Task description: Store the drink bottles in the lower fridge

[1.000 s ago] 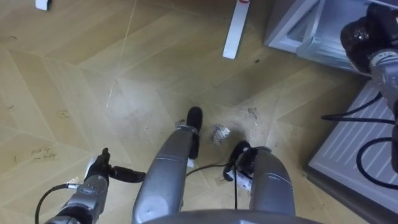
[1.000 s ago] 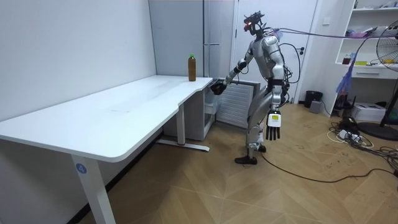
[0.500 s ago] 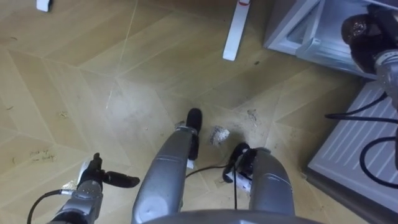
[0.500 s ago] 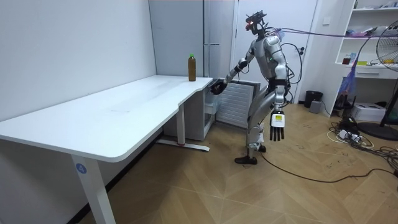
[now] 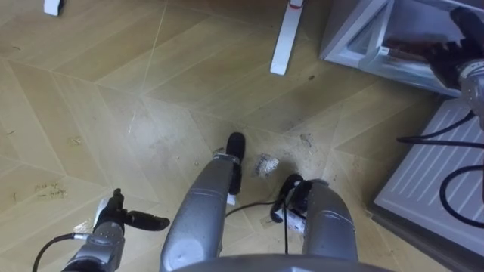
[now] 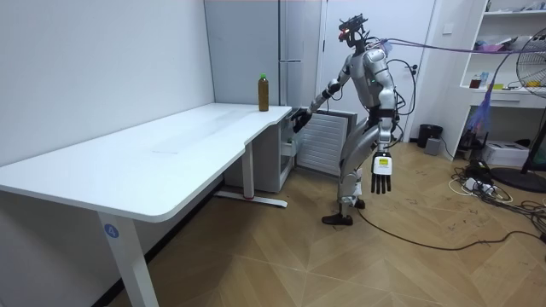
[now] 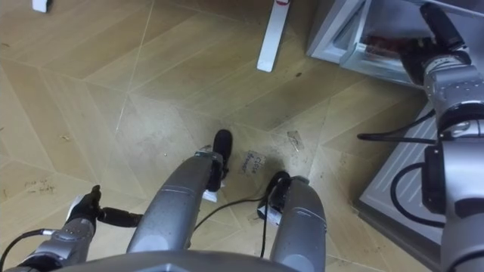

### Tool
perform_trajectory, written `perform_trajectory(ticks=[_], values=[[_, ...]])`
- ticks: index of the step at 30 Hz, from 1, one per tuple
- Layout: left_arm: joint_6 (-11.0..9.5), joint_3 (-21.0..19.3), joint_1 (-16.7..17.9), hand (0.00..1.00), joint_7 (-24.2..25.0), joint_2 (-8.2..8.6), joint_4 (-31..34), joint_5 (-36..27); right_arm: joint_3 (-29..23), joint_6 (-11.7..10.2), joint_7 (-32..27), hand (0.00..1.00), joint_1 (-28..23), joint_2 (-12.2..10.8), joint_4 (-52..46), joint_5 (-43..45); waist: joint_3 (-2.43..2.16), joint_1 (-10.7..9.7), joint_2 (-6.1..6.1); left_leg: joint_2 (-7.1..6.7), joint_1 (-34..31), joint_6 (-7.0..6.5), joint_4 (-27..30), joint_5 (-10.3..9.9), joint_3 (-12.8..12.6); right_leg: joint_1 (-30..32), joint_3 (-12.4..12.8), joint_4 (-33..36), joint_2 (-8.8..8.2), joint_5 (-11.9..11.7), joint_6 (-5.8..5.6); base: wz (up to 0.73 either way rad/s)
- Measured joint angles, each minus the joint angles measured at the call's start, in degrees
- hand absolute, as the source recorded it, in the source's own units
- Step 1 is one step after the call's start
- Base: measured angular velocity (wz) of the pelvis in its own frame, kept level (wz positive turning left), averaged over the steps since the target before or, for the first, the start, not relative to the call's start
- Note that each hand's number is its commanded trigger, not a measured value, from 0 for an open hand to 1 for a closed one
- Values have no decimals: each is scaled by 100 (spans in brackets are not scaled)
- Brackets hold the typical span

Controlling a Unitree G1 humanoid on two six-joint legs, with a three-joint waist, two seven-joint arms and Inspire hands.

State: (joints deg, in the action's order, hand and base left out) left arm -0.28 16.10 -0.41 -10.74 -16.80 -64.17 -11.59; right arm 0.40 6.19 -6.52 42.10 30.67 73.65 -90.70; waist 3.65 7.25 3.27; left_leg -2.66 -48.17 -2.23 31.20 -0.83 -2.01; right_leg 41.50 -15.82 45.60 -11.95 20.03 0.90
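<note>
White table [image 6: 171, 149] at the room's left, a brown drink bottle [image 6: 264, 92] upright at its far corner. Right robot hand [image 7: 427, 45] is inside the open lower fridge [image 5: 352, 38] at upper right, and its grip is open. Left robot hand [image 6: 381, 175] hangs straight-fingered.

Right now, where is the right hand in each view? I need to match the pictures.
Left eye view: right hand at top right, at the open fridge compartment.
Right eye view: right hand at top right, same place.
Room view: right hand near centre, just past the table's far end.
Shared landmark: the white table foot.
</note>
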Motion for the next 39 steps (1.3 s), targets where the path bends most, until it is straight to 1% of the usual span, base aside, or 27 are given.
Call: perform_trajectory(ticks=[9, 16, 19, 21, 24, 25, 27, 28, 30, 31, 32, 33, 34, 35, 37, 38, 39], values=[[35, 8, -1, 0, 23, -2, 2, 14, -1, 0, -31, 0, 0, 0, 0, 0, -2, 3, -4, -2, 19, -11, 52, -8, 17, -46, -17, 0, 1, -15, -26, 0], [46, -45, 1, 0, 264, -26, 24, 110, -5, 0, -31, 0, -3, 0, 1, 10, -14, 16, -24, -6, 86, -13, 47, -13, 16, -108, -29, 2, 0, -18, -32, 0], [53, -79, -2, 0, 263, -26, 35, 117, -7, 2, -31, 0, -32, -1, 48, 9, -17, 22, -30, -7, 172, -16, 44, -12, 30, -217, -69, -27, -2, -17, -33, 3], [73, -83, -2, 0, 260, -26, 33, 116, -76, 8, -30, 0, -113, -2, 59, 9, -41, 21, -69, -5, 244, -18, 41, -14, 87, -351, -149, -111, 9, -22, -37, 8], [119, -123, 17, 0, 252, -23, 59, 117, -383, 21, -11, 0, -184, -3, 104, 1, -64, 22, -102, -2, 374, -46, 23, -35, 86, -508, -156, -199, 24, -44, -68, 1], [138, -234, 29, 0, 252, -22, 59, 121, -468, 21, 22, 0, -184, 3, 172, 16, -73, -21, -113, -6, 445, -56, 4, -41, 86, -595, -164, -238, 26, -54, -85, 0], [154, -394, 43, 0, 245, -22, 105, 152, -476, 30, 25, 0, -194, -2, 243, 61, -83, -40, -127, -10, 610, -59, -62, -46, 84, -764, -163, -340, 39, -69, -114, -2], [147, -500, 78, 0, 240, -26, 161, 231, -521, 27, 71, 0, -194, 1, 244, 77, -90, -63, -138, -5, 730, -56, -109, -55, 86, -881, -164, -431, 65, -88, -149, -6], [149, -608, 79, 0, 242, -27, 175, 380, -583, 15, 220, 0, -318, 0, 247, 75, -101, -68, -129, -1, 963, -41, -266, -64, 97, -1096, -169, -616, 106, -107, -170, -5], [151, -668, 98, 0, 258, -28, 173, 511, -655, -28, 345, 0, -431, 5, 246, 97, -118, -74, -125, 0, 1125, -37, -368, -62, 106, -1260, -191, -749, 119, -135, -182, -3], [159, -708, 125, 0, 280, -32, 171, 518, -683, -88, 436, 0, -555, 13, 245, 106, -166, -88, -120, 3, 1284, -32, -470, -58, 116, -1439, -202, -913, 153, -181, -196, -4], [159, -716, 145, 0, 300, -34, 164, 537, -689, -118, 465, 0, -609, 17, 245, 111, -191, -93, -123, 8, 1357, -33, -516, -58, 118, -1532, -205, -1000, 173, -208, -206, -6], [160, -730, 169, 0, 361, -34, 157, 605, -695, -147, 538, 0, -706, 35, 253, 192, -205, -104, -125, 11, 1556, -34, -628, -58, 120, -1743, -190, -1175, 215, -263, -233, -6], [159, -730, 199, 0, 387, -35, 153, 617, -695, -152, 602, 0, -763, 47, 260, 251, -209, -116, -128, 11, 1659, -34, -689, -58, 119, -1859, -194, -1268, 232, -285, -247, -5], [152, -770, 261, 0, 487, -37, 157, 619, -694, -153, 884, 0, -1083, 49, 270, 419, -241, -148, -130, 20, 2022, -39, -906, -62, 121, -2283, -206, -1665, 311, -397, -297, -2], [141, -826, 301, 0, 517, -35, 171, 610, -693, -156, 1019, 0, -1237, 50, 266, 583, -245, -185, -125, 18, 2176, -40, -1019, -60, 123, -2460, -218, -1852, 344, -467, -342, -4], [139, -872, 294, 0, 520, -34, 175, 605, -689, -156, 1086, 0, -1326, 46, 255, 646, -247, -219, -125, 19, 2266, -40, -1076, -60, 120, -2575, -236, -1967, 357, -500, -362, 0]])
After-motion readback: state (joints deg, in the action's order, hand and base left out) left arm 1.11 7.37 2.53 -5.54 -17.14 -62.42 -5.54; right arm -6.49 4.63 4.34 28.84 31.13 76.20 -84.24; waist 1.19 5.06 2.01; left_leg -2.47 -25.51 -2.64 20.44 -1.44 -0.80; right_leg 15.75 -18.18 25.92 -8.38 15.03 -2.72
